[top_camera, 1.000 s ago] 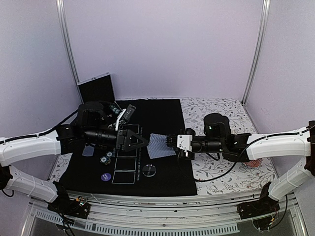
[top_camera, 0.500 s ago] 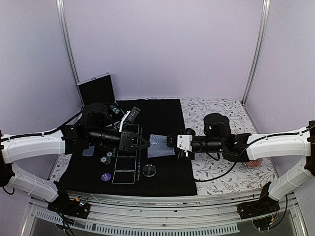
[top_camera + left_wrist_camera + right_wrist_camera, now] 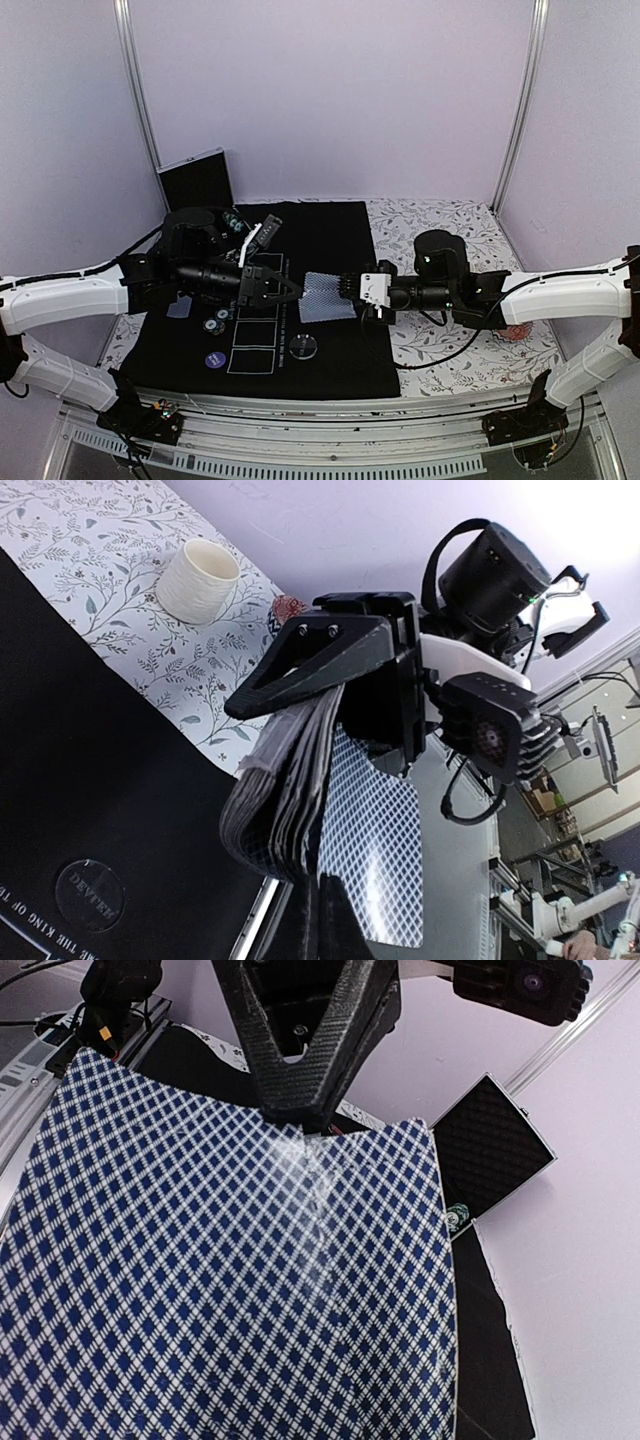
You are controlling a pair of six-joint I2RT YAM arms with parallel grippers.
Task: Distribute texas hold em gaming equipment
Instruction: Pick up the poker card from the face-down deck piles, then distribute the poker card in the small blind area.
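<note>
The playing cards (image 3: 326,297) with blue lattice backs hang as a deck above the black mat (image 3: 320,235). My right gripper (image 3: 350,287) is shut on the deck from the right. The left wrist view shows the deck (image 3: 285,790) bowed and one card (image 3: 378,850) fanned off it. My left gripper (image 3: 296,293) is shut on that top card's edge. In the right wrist view the card back (image 3: 230,1290) fills the picture, with the left gripper (image 3: 300,1110) pinching its far edge. Striped chips (image 3: 215,322), a purple-blue disc (image 3: 214,360) and a clear disc (image 3: 304,346) lie on the mat.
An open black case (image 3: 197,178) stands at the mat's back left, with more chips (image 3: 457,1217) beside it. A cream cup (image 3: 197,578) and a small reddish dish (image 3: 288,608) sit on the floral cloth (image 3: 450,225) to the right.
My left gripper's jaws have gone from open to shut at the deck's left edge. The right gripper and the deck have stayed in place.
</note>
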